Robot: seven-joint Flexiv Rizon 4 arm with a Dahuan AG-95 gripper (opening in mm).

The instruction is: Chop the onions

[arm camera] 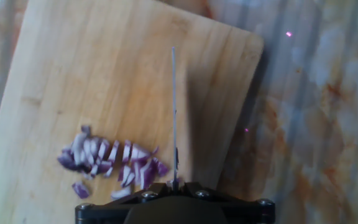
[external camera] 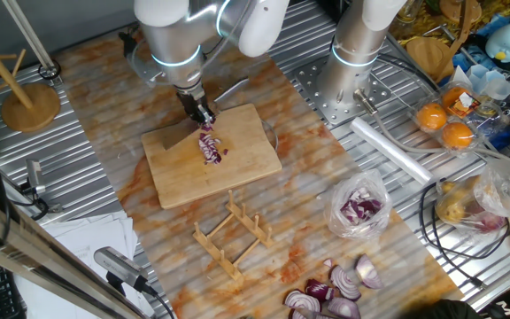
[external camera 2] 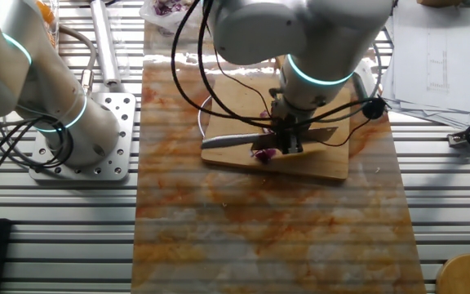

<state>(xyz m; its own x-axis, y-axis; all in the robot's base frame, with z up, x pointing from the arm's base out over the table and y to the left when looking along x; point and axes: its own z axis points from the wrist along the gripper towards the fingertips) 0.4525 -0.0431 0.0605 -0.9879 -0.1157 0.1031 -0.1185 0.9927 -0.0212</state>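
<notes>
In the hand view the gripper point(arm camera: 174, 202) is cut off by the bottom edge — its fingers closed on the knife. The onions point(arm camera: 112, 163) look blurred; the other fixed view mostly hides them behind the knife point(external camera 2: 263, 139).

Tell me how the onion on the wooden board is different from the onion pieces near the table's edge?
The onions on the cutting board are sliced into thin small bits; the onion wedges by the edge are big whole chunks. The sliced ones sit right under the gripper and its knife; the wedges lie far from it, bare on the table. Both are purple with white layers.
</notes>
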